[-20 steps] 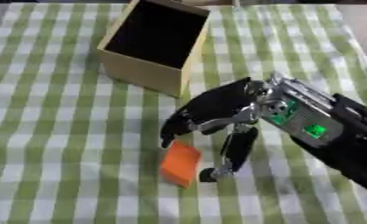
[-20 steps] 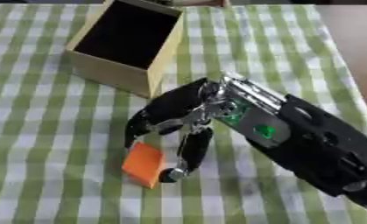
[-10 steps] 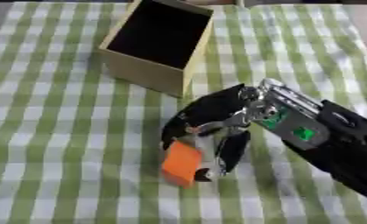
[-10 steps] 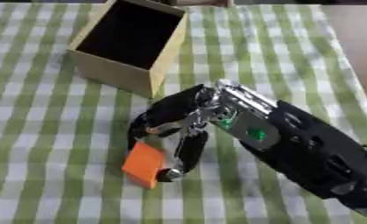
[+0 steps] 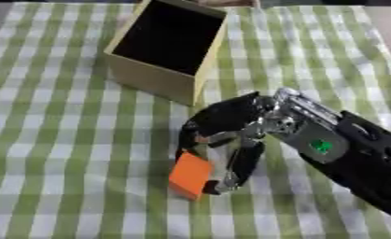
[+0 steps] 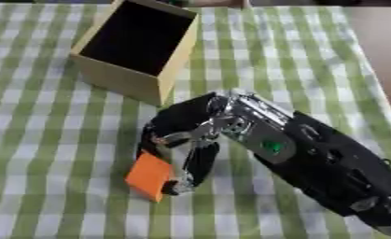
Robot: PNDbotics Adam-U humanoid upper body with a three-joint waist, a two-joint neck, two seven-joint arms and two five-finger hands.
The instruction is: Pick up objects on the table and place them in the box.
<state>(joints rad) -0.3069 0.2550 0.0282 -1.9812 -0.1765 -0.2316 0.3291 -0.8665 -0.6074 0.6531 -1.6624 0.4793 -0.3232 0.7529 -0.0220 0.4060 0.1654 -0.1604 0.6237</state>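
My right robot hand (image 5: 231, 128), black with silver joints, reached in from the lower right of the view and arched over a small orange block (image 5: 189, 175). Its fingers were curled downward around the block: the long dark fingers came down at the block's upper left corner, and the thumb ran down along the block's right edge, its tip touching the block near the bottom. The block sat tilted, with one corner pointing toward me, and I could not tell whether it still rested on the cloth or was lifted slightly clear of it. The desk (image 5: 59, 154) was covered with a green and white checked cloth. An open, pale wooden box with a dark inside (image 5: 166, 42) stood on the cloth beyond the orange block, farther from me and a little to the left, well apart from it. The box was turned at an angle, so that one corner faced the block. A small green light (image 5: 321, 146) showed on the back of my wrist, to the right of the block. My left robot hand did not show.
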